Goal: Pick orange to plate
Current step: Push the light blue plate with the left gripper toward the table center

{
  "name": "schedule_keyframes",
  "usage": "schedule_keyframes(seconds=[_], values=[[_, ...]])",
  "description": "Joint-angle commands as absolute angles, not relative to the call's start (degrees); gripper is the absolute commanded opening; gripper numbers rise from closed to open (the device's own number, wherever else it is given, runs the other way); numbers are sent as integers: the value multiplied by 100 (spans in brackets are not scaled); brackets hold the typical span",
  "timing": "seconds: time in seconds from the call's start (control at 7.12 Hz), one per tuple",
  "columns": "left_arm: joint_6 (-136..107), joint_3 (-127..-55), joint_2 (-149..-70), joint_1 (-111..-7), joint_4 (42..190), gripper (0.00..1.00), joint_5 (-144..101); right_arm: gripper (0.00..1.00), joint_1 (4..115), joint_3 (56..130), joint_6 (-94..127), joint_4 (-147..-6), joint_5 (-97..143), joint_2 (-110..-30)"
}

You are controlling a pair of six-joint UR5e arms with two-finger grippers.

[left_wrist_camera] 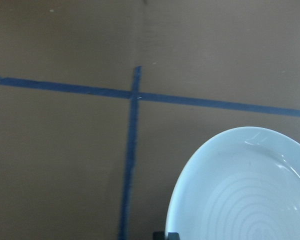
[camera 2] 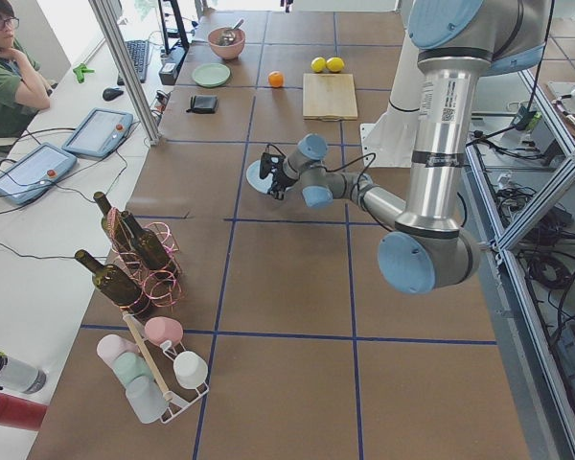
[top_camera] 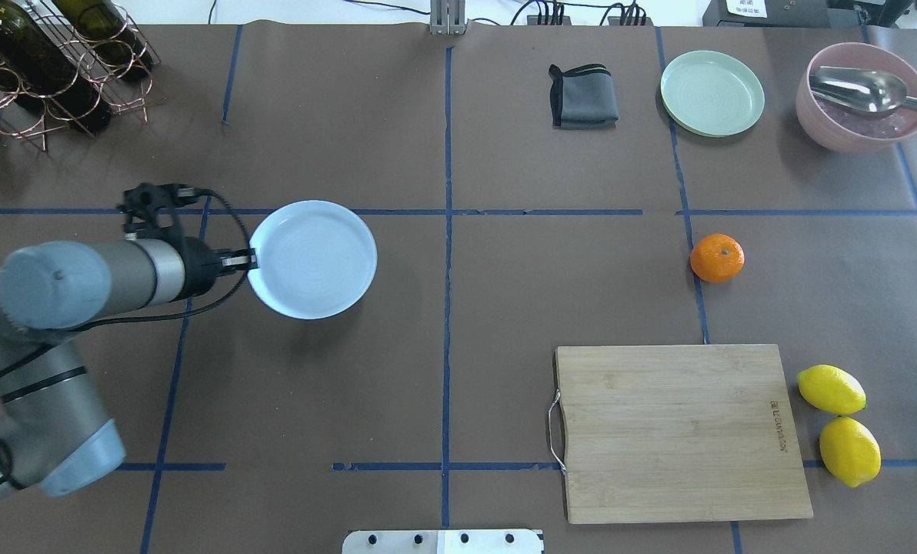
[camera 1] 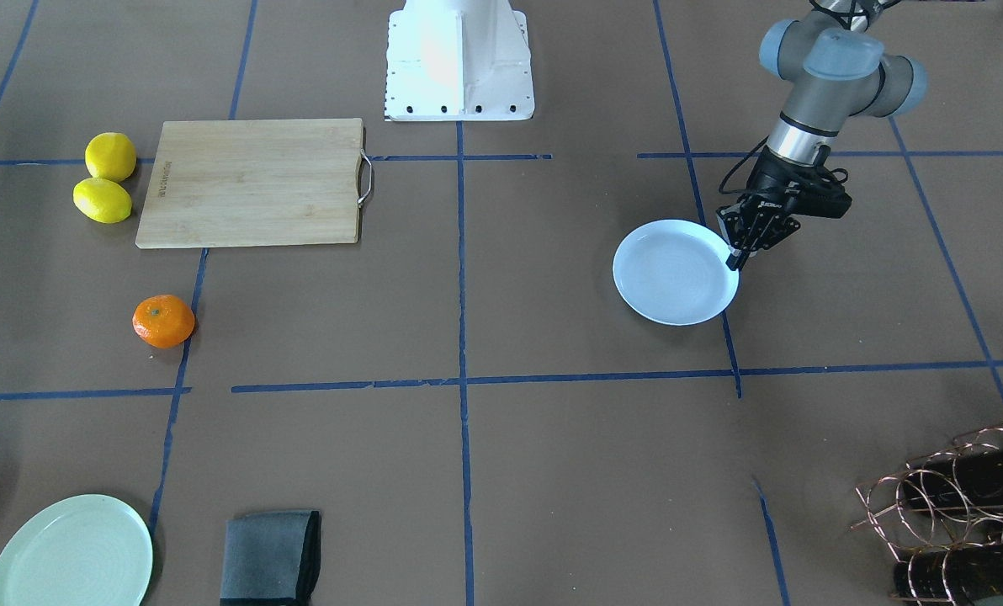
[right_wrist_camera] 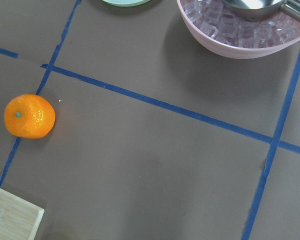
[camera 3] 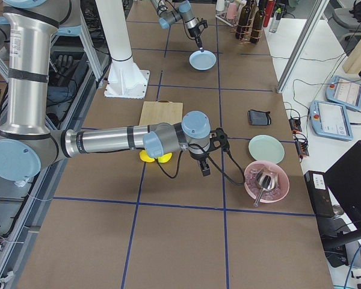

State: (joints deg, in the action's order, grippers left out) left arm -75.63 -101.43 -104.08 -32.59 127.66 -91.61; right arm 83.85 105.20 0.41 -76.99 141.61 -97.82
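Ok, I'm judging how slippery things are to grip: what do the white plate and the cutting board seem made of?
The white plate: smooth, glossy, faint concentric rings and soft reflections; glazed ceramic or hard plastic, the look leaves it open. The cutting board: light bamboo or wood, matt, with visible strip grain; its wire handle looks like metal.

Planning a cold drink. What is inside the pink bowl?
A metal scoop rests on clear ice cubes in the pink bowl. Anything under the ice is covered.
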Motion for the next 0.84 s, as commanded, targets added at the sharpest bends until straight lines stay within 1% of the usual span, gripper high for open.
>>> schedule_keyframes(seconds=[0.0,0.14,0.42,0.56,0.7], values=[[-8329,-9426,-12105,-2833,11570,0,-9132,100,8385,10521,44,-7708,14159,-9782],[-8523,-9004,-12503,-2691,11523,0,-9123,100,8385,10521,44,-7717,14159,-9782],[-8499,-8825,-12533,-2672,11531,0,-9114,100,8385,10512,44,-7717,14159,-9782],[-8473,-8816,-12525,-2672,11540,40,-9106,100,8385,10494,44,-7717,14159,-9782],[-8299,-8842,-12533,-2672,11540,99,-9114,100,8385,10459,35,-7708,14168,-9774]])
